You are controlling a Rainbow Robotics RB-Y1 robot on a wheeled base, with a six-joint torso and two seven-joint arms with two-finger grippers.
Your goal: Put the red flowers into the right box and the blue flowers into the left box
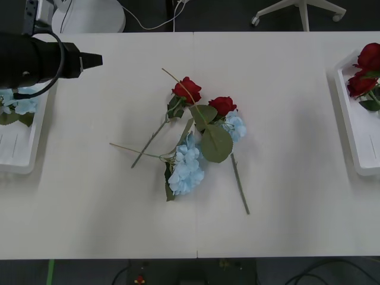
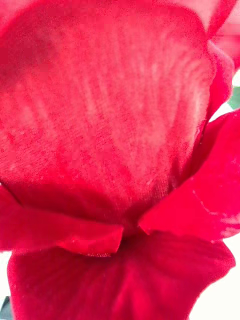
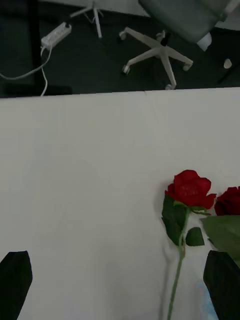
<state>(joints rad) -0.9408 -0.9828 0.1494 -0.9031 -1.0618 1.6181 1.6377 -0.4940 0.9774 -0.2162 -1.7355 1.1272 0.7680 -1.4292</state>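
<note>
Red flowers (image 1: 187, 89) overlap blue flowers (image 1: 186, 168) mid-table (image 1: 285, 178).

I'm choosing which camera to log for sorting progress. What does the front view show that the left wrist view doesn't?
Front view alone: the left box holding blue flowers, the right box holding red flowers, and the blue flowers in the table's central pile.
Both: the open left gripper, an office chair's base, the pile's two red roses and the white table.
</note>
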